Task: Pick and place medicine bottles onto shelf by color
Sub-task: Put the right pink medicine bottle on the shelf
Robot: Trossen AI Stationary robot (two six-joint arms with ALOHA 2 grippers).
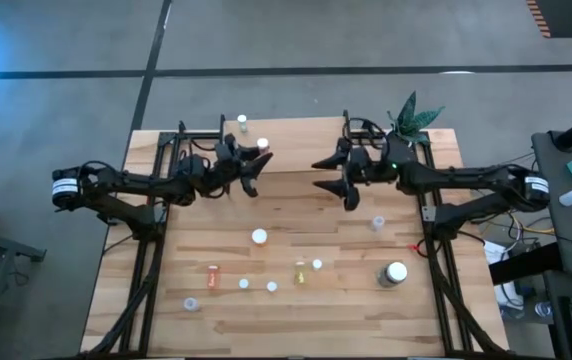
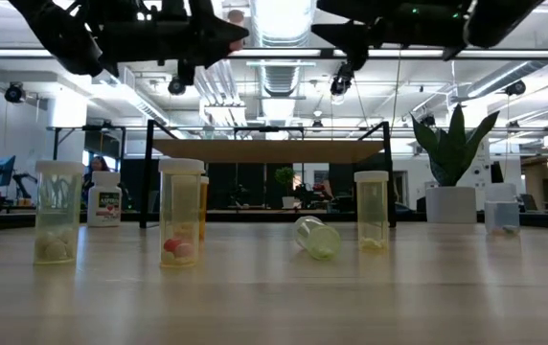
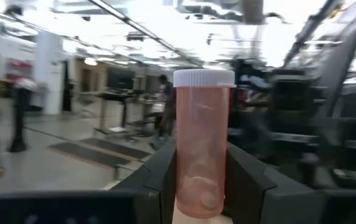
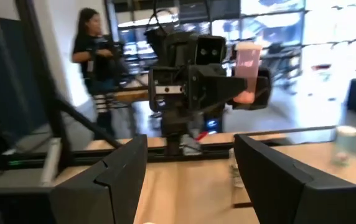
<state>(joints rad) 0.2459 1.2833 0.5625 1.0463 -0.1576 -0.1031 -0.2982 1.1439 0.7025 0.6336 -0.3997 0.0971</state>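
Upper centre of the high view: both arms meet over the far half of the table [image 1: 216, 330], their grippers facing each other, apart.
Left gripper [image 1: 258, 168]: raised above the table, clamped on a pink bottle [image 3: 203, 149]; in the left wrist view the white-capped bottle stands upright between the two dark fingers [image 3: 156, 180], which press its sides.
Pink bottle seen from the other arm: in the right wrist view it shows upper right of centre, in the opposite gripper, well above the wood.
Right gripper [image 1: 334, 182]: right of centre in the high view, jaws apart with nothing between them; its fingers [image 4: 109, 180] frame bare tabletop.
Shelf [image 2: 272, 150]: mid-frame in the low view, a light board on thin black legs at the far side of the table; in the high view it lies under the arms, near the top edge.
Bottle on the shelf's far edge: one white cap [image 1: 242, 121] top centre of the high view.
Loose bottles: scattered across the lower half of the high view, among them an orange one [image 1: 214, 272] lower left and a larger dark one with a white cap [image 1: 394, 273] lower right.
Tipped bottle [image 2: 316, 237]: on its side, centre of the low view.
Plant [image 1: 413, 117]: top right corner of the table.
Person [image 4: 94, 53]: upper left of the right wrist view, beyond the table.
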